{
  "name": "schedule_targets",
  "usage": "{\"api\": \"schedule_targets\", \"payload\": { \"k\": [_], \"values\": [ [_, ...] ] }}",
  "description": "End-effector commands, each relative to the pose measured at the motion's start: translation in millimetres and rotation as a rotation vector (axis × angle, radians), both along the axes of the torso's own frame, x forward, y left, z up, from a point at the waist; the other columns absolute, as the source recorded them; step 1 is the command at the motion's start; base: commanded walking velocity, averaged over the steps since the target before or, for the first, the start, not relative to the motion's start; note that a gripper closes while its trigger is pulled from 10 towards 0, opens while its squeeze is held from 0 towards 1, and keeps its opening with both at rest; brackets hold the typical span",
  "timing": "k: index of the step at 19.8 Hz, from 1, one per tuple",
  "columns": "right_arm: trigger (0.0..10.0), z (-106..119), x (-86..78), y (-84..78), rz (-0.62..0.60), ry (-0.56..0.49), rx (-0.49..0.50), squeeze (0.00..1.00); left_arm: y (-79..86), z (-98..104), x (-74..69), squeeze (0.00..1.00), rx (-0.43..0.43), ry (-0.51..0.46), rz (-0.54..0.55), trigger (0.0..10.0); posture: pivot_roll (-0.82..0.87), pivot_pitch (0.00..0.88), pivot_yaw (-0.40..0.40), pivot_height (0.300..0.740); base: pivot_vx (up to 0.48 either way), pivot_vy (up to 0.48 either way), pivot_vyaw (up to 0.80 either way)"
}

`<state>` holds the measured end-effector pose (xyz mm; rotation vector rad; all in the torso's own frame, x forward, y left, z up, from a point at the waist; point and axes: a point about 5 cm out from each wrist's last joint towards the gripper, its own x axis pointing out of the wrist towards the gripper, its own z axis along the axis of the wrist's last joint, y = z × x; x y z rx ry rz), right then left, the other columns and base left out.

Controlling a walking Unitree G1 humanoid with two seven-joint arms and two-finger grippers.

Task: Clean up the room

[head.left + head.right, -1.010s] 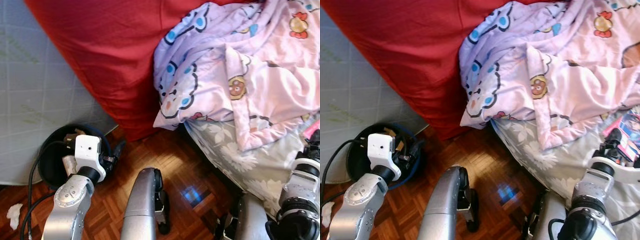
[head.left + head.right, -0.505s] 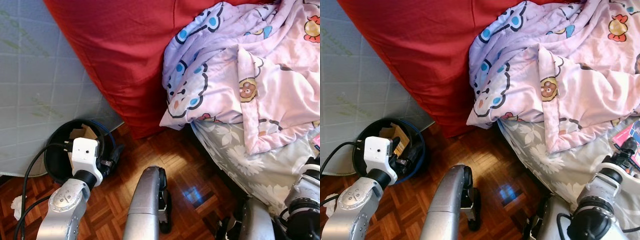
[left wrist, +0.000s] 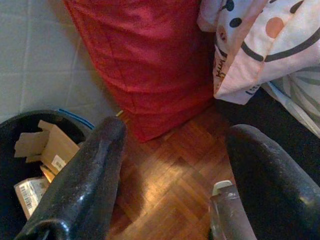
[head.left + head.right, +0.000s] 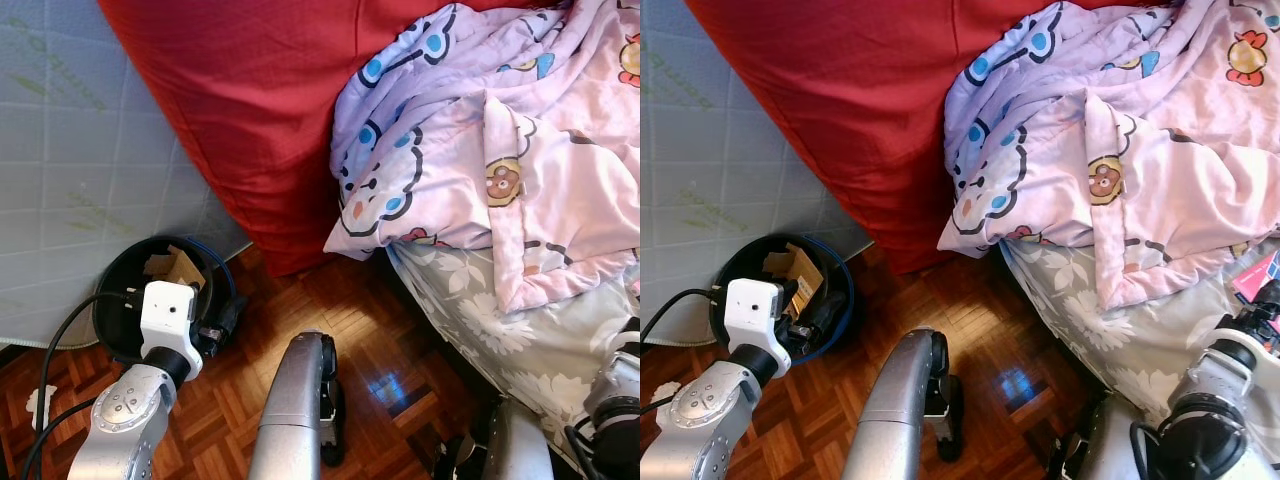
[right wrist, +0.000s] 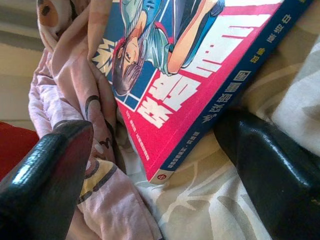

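Pink cartoon-print quilt (image 4: 500,170) heaped on bed, overlapping red-and-blue comic book (image 5: 195,75). Right hand (image 5: 160,165) wide open, straddling book corner. Left hand (image 3: 170,175) open, empty, beside black round bin (image 4: 125,300) holding cardboard scraps (image 4: 175,268).

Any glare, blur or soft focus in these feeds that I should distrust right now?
Eye views: sharp and daylit, with a bluish glare patch on the parquet floor. Left wrist view: the near fingers are soft, the bin behind them is readable. Right wrist view: the book cover is crisp, the fingers are dark and blurred.
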<state>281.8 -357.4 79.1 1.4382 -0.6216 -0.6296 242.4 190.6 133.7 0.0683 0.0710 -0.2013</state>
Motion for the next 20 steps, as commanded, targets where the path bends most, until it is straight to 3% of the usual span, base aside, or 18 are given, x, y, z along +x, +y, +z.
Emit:
{"api": "schedule_targets", "payload": {
  "k": [1,2,3,9,20],
  "values": [
    [8.2,-15.2,-9.2,0.7,-0.011,0.063,0.062,0.00,3.8,-4.6,-7.3,0.00,0.021,0.031,0.006,10.0,0.28,0.467,0.278,0.586,0.000,0.000,0.00],
    [4.6,-14.3,-9.8,-1.1,-0.015,0.065,0.061,0.00,3.6,-4.6,-7.9,0.00,0.020,0.033,0.006,10.0,0.27,0.470,0.277,0.586,0.000,0.000,0.00],
    [0.0,-11.0,-10.2,-5.4,-0.015,0.082,0.041,0.00,2.9,-5.3,-9.1,0.00,0.020,0.036,0.007,10.0,0.27,0.475,0.274,0.586,0.000,0.000,0.00],
    [0.0,-2.3,-8.3,-12.1,-0.001,0.089,0.001,0.00,1.8,-7.6,-12.0,0.00,0.017,0.047,0.006,10.0,0.27,0.488,0.276,0.586,0.000,0.000,0.00],
    [0.0,-12.7,-12.3,-6.8,0.026,0.141,-0.010,0.00,1.3,-9.8,-15.4,0.00,0.017,0.061,0.002,10.0,0.27,0.500,0.279,0.586,0.000,0.000,0.00]
  ]
}}
